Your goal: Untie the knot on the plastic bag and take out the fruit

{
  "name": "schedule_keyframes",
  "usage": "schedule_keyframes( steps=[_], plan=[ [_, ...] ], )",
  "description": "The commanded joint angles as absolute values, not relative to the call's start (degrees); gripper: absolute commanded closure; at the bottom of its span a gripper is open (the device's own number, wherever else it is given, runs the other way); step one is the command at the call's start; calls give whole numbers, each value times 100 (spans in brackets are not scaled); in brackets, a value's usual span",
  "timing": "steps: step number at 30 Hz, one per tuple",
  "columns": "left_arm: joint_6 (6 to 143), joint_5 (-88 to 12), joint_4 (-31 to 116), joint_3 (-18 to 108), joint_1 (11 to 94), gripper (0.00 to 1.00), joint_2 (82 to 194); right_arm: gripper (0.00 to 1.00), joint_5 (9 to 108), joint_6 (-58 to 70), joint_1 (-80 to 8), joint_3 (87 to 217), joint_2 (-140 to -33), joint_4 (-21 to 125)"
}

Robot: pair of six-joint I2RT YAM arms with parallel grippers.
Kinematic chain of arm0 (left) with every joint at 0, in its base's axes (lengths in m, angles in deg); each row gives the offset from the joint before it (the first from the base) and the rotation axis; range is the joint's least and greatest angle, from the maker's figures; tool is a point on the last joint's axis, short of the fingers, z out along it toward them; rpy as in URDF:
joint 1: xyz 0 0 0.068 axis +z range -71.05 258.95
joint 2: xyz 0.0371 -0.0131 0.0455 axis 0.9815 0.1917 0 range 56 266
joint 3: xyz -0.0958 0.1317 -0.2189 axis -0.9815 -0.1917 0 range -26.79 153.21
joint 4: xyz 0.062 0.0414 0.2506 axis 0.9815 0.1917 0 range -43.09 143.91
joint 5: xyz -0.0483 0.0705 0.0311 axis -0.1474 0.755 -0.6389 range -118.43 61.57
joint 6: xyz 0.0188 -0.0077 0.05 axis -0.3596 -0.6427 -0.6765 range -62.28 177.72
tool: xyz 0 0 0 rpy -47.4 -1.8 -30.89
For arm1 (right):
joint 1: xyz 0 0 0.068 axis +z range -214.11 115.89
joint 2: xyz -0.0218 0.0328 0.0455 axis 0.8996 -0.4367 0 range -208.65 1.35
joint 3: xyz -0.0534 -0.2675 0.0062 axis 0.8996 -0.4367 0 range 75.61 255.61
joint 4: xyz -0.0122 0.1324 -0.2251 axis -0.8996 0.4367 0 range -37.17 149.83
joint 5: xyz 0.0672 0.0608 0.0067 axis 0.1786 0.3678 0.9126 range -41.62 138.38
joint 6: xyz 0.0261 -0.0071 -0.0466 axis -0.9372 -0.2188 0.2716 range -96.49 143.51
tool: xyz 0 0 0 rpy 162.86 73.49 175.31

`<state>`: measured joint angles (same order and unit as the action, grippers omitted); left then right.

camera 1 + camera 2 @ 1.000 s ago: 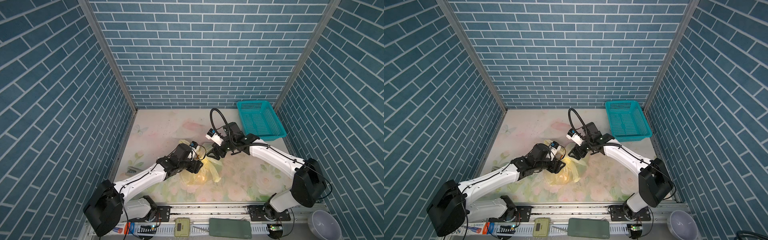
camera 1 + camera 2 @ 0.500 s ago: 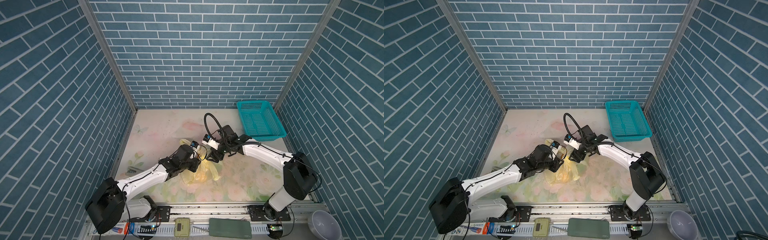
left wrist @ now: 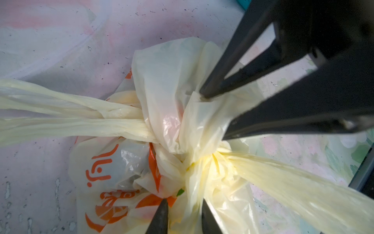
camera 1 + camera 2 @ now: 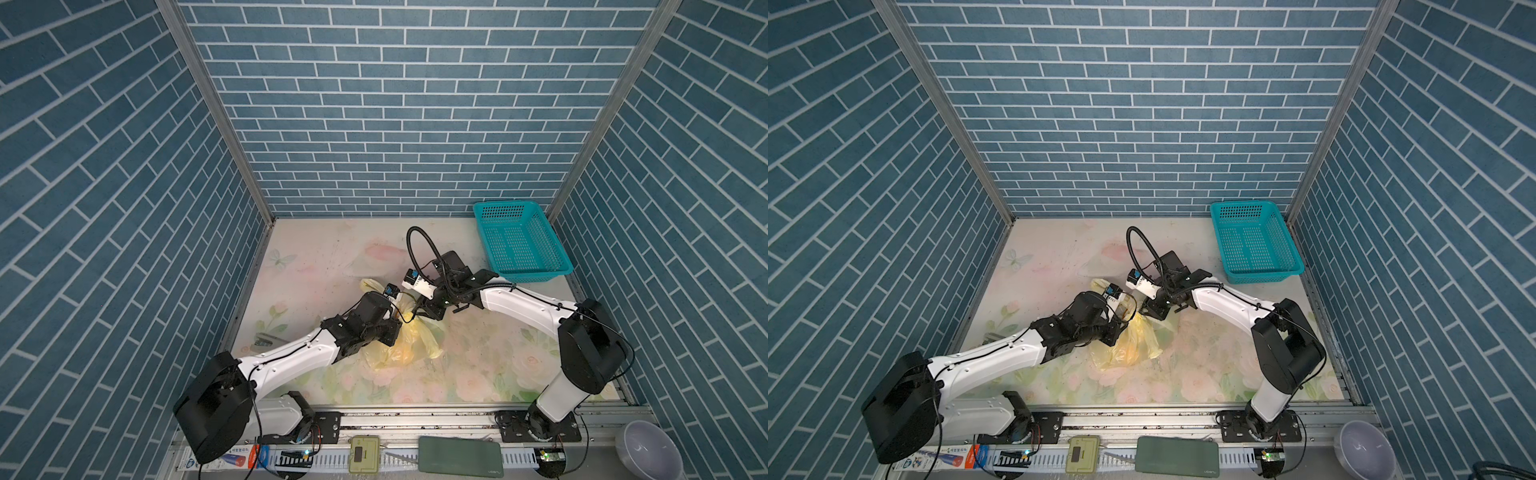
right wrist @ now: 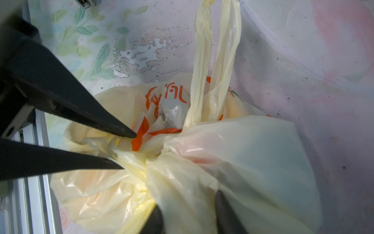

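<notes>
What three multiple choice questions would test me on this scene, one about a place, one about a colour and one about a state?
1. Where does the teal basket sit?
A) far right corner
B) near left corner
C) centre

2. What colour are the prints on the plastic bag?
A) blue
B) orange-red
C) black

3. What state is the knot in?
A) cut off
B) undone
C) tied

Answers:
1 A: both top views show it in the far right corner.
2 B: both wrist views show orange-red marks on the pale film.
3 C: it is bunched tight in the left wrist view.
</notes>
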<state>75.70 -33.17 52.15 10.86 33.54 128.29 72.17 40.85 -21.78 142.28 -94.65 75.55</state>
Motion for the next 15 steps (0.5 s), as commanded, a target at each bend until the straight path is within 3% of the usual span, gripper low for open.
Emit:
schedule_keyframes(
  steps=[1,3,9,15],
  plan=[
    [7553,-3107,5208,1082,3316,77,12682,87,7274,4193,-2157,14443,-9585,7693],
    [7521,-3025,5188,1081,3316,80,12673,100,7202,4142,-2157,14422,-9546,7681],
    [7142,-2686,5181,1292,3329,99,12823,100,6824,3786,-2198,14138,-9118,7429],
    [6600,-2503,5229,1645,3474,100,13018,100,6243,3216,-2313,13547,-8537,7174]
  ],
)
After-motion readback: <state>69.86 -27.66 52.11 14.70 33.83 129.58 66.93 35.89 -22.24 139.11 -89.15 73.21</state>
